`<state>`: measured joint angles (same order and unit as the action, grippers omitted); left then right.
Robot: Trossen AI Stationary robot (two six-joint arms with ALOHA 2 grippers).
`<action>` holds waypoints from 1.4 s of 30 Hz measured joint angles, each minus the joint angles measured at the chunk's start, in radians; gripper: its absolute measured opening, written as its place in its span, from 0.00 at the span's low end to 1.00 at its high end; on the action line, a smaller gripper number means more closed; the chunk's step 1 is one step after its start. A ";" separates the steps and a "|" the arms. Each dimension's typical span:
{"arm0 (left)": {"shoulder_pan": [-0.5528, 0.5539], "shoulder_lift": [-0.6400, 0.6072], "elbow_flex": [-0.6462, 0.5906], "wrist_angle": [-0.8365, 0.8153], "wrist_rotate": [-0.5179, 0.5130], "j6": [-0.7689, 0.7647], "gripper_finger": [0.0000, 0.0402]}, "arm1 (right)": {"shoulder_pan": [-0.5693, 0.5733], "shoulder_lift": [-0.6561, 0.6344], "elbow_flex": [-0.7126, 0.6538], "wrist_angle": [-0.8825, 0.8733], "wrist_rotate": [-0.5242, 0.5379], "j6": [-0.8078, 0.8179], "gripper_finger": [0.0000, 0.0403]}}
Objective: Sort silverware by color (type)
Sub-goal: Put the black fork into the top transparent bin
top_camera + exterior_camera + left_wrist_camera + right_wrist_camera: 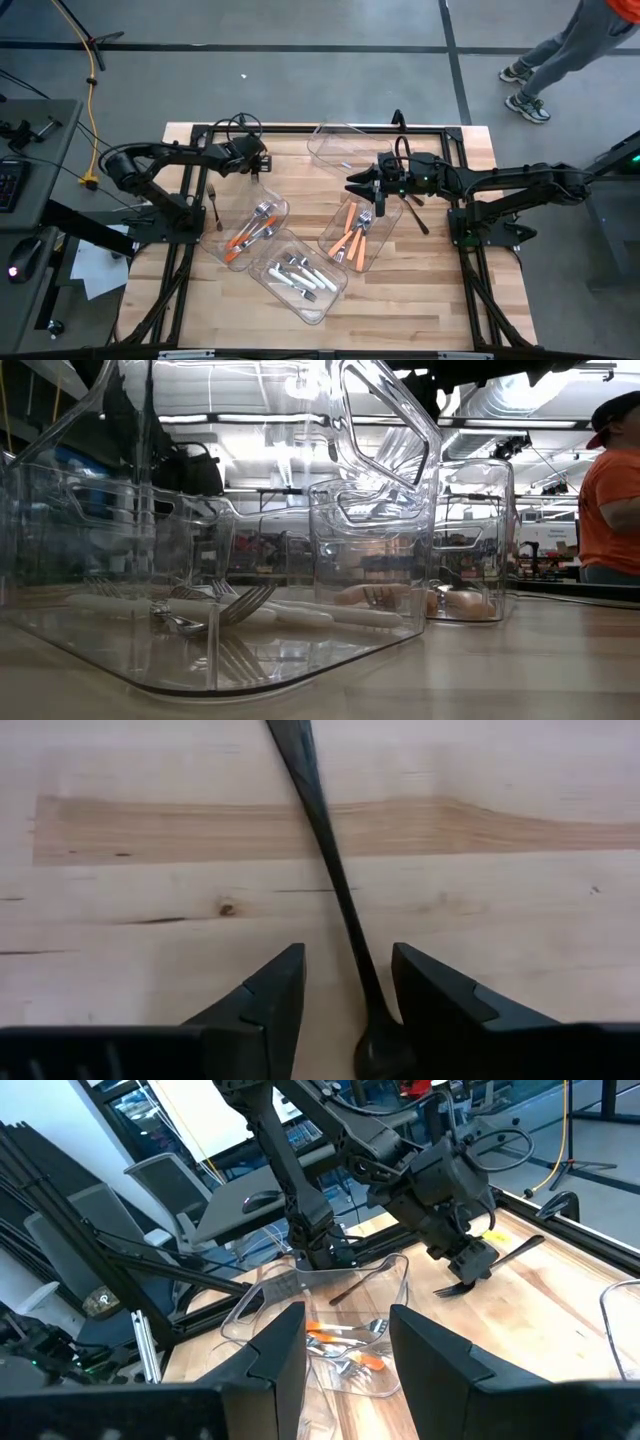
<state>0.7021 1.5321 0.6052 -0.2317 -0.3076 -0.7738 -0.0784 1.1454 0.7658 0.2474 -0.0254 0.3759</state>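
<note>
Left gripper (345,1010): jaws apart, straddling a black utensil (325,830) lying on the surface near its far edge. Right gripper (345,1345): jaws apart, empty, above the orange-handled silverware (352,238).

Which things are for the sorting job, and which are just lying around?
Job: orange-handled cutlery, white-handled cutlery, black fork on the table, black utensil inside the open left hand.
Lying about: yellow cable, papers beside the table.
</note>
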 joint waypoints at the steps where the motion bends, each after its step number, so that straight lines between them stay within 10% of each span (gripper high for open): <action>1: 0.000 0.006 0.000 0.000 -0.002 0.000 0.35 | 0.000 0.000 0.000 0.000 0.000 0.000 0.32; 13: -0.003 0.013 -0.002 0.027 -0.013 0.057 0.02 | 0.000 0.000 0.000 0.000 0.000 -0.003 0.32; 28: -0.009 -0.075 -0.006 0.015 0.026 0.181 0.01 | 0.000 0.000 0.000 -0.003 0.000 0.008 0.32; 42: -0.143 -0.533 -0.005 0.230 0.104 0.314 0.00 | 0.000 0.000 0.000 0.000 0.018 0.008 0.32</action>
<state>0.5592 0.9991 0.5999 -0.0018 -0.2033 -0.4594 -0.0784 1.1450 0.7658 0.2477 -0.0070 0.3840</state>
